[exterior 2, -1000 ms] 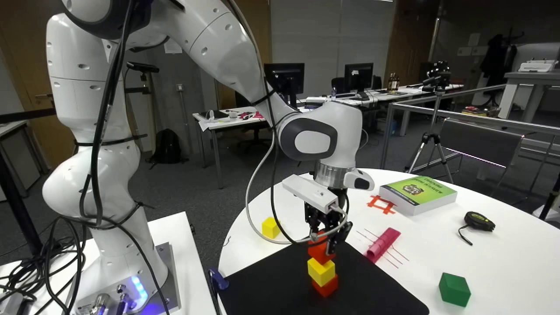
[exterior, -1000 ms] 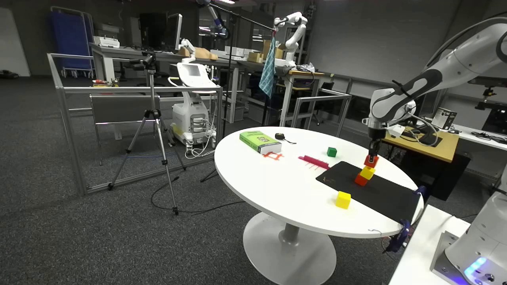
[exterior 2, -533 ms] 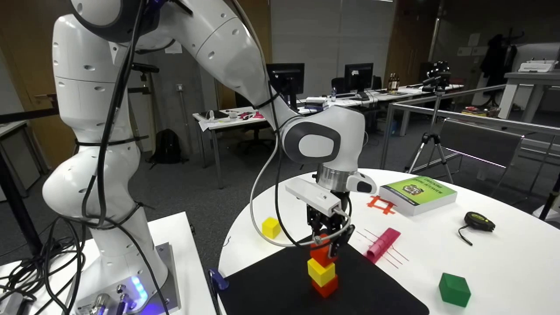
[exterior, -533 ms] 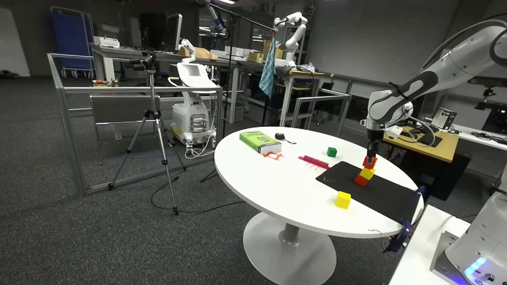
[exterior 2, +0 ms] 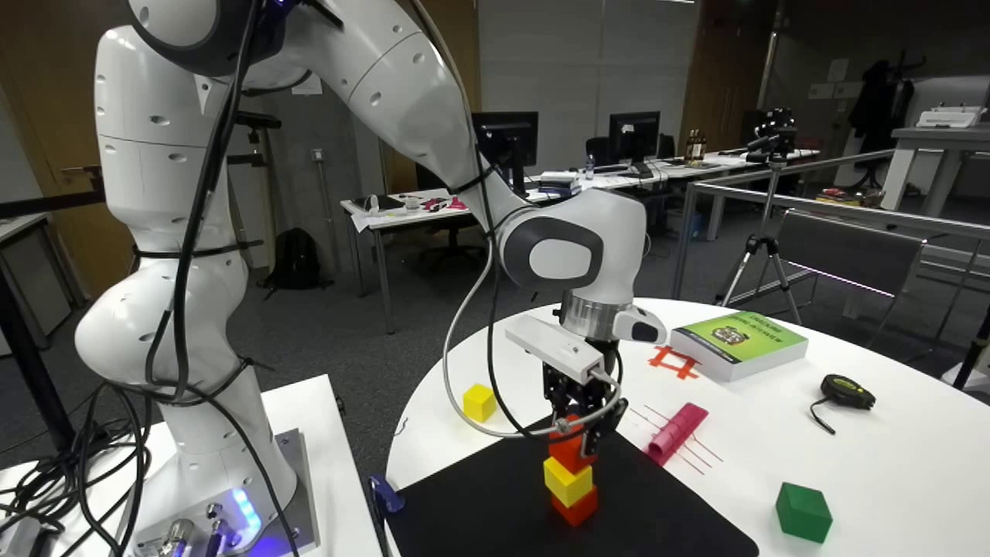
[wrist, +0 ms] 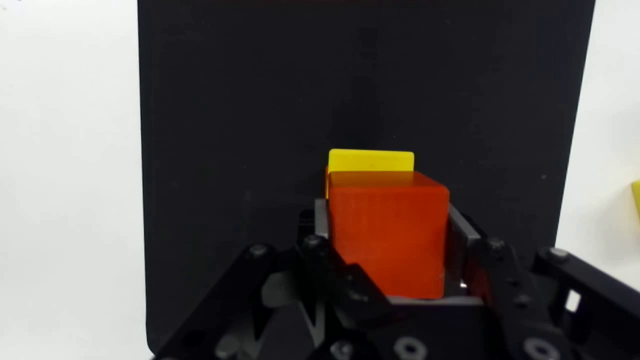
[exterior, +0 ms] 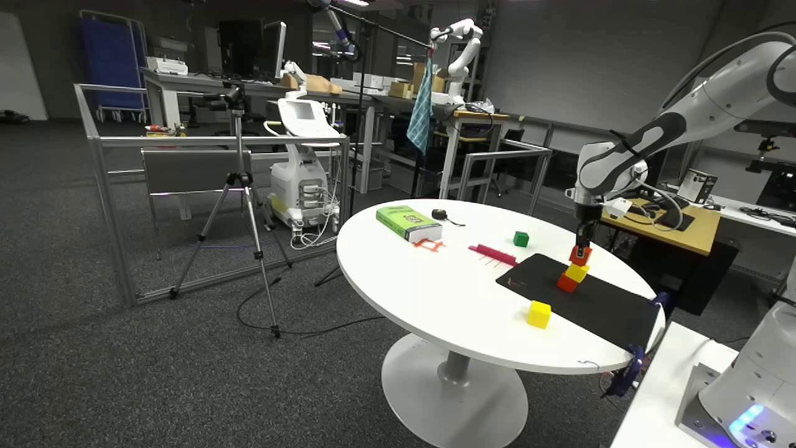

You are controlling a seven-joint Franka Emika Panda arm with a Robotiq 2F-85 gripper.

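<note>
Wrist view shows the fingers (wrist: 321, 220) gripping a red cube (wrist: 390, 240), inside both side edges of the black mat (wrist: 240, 115).

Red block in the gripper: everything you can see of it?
The held red block is a cube with plain, smooth, orange-red faces; it looks like plastic or painted wood. The gripper is closed on two opposite sides of it. It is above a yellow block, which rests on a lower red block on a black mat; in the wrist view a strip of yellow shows past its edge. Whether it touches the yellow block I can't tell.
</note>
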